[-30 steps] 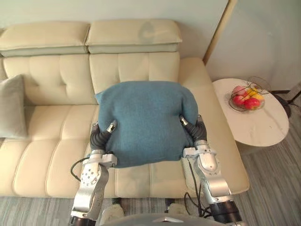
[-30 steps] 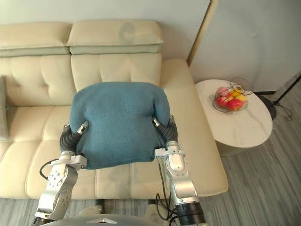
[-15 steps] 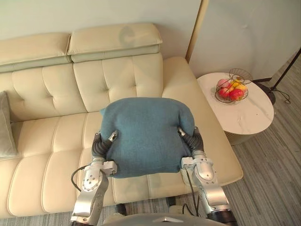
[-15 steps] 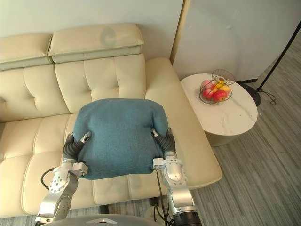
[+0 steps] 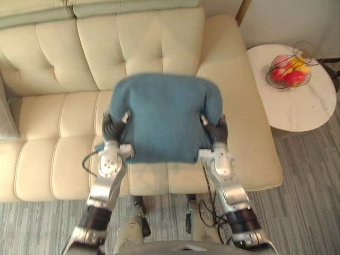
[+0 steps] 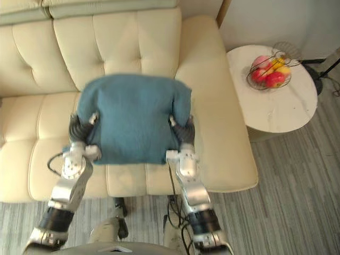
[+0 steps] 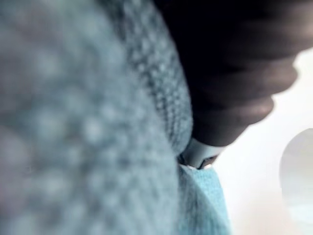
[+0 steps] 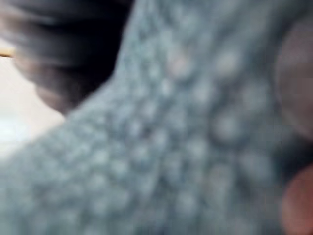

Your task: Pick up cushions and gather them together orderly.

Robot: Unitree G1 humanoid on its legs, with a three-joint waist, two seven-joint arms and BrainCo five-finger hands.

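A big blue knitted cushion point(image 5: 164, 117) is held up in front of me over the right half of the cream sofa point(image 5: 48, 154). My left hand point(image 5: 111, 127) presses against its left side and my right hand point(image 5: 217, 130) against its right side, with the cushion squeezed between them. Its knitted cloth point(image 7: 73, 122) lies close against the left hand's dark cover point(image 7: 234, 63). The same cloth point(image 8: 171, 147) shows in the right wrist view. A grey cushion point(image 5: 4, 114) leans at the sofa's far left edge, partly cut off.
A round white side table point(image 5: 297, 106) stands right of the sofa with a wire basket of fruit point(image 5: 288, 73) on it. Grey wood floor point(image 5: 308, 175) runs in front of the sofa and around the table.
The camera has tipped down and shifted, so the sofa's headrests have mostly left the picture. The blue cushion stays clamped between both hands at about the same height.
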